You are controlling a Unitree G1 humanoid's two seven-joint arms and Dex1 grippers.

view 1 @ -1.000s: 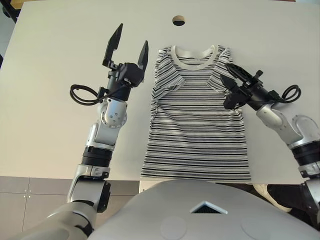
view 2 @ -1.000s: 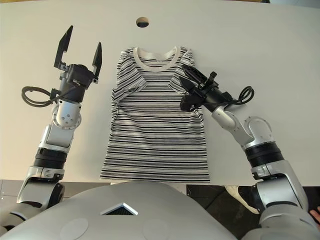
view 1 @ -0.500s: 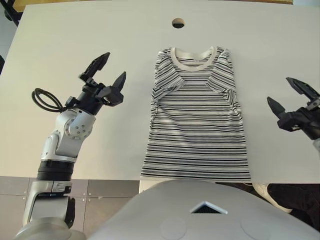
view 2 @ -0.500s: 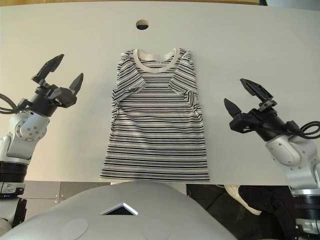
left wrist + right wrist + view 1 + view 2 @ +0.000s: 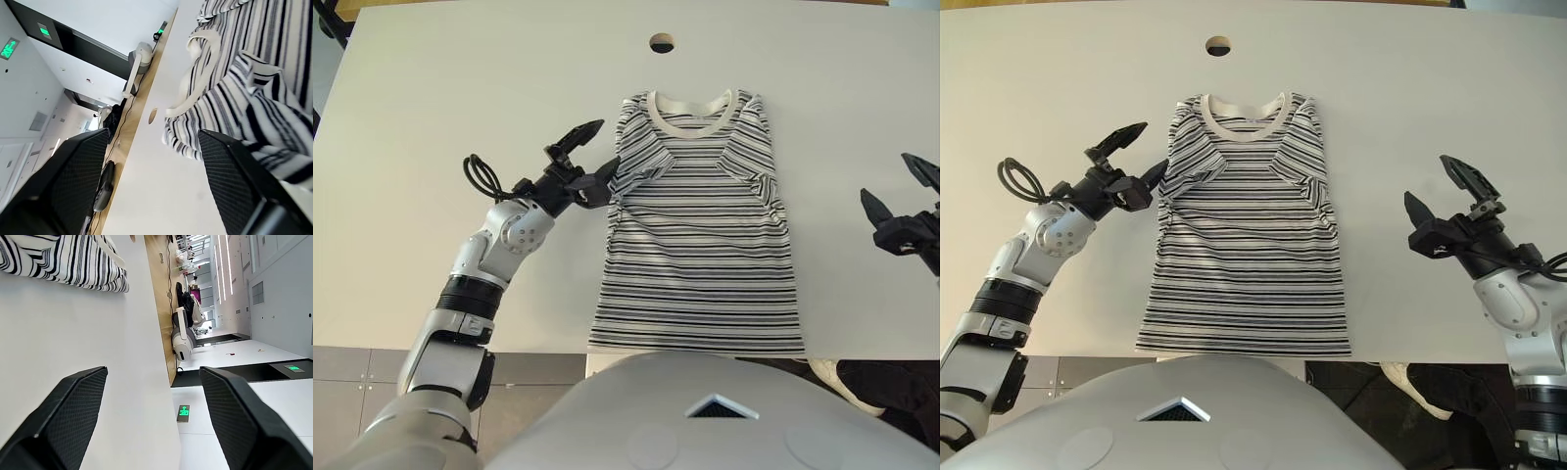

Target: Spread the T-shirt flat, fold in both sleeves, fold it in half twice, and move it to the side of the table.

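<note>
Hem of T-shirt (image 5: 700,225) at near edge of table (image 5: 460,78), body flat and central, striped, both sleeves turned in — sleeve step judged done. Left gripper (image 5: 605,145) beside left sleeve fold, jaws spread; right gripper (image 5: 1427,177) well apart, jaws spread. Next: pinching both sides for first half-fold. Collar farthest, cream-rimmed.

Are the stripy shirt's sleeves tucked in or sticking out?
Tucked in. Both sleeves lie folded over the T-shirt chest, neither spread onto the table.
</note>
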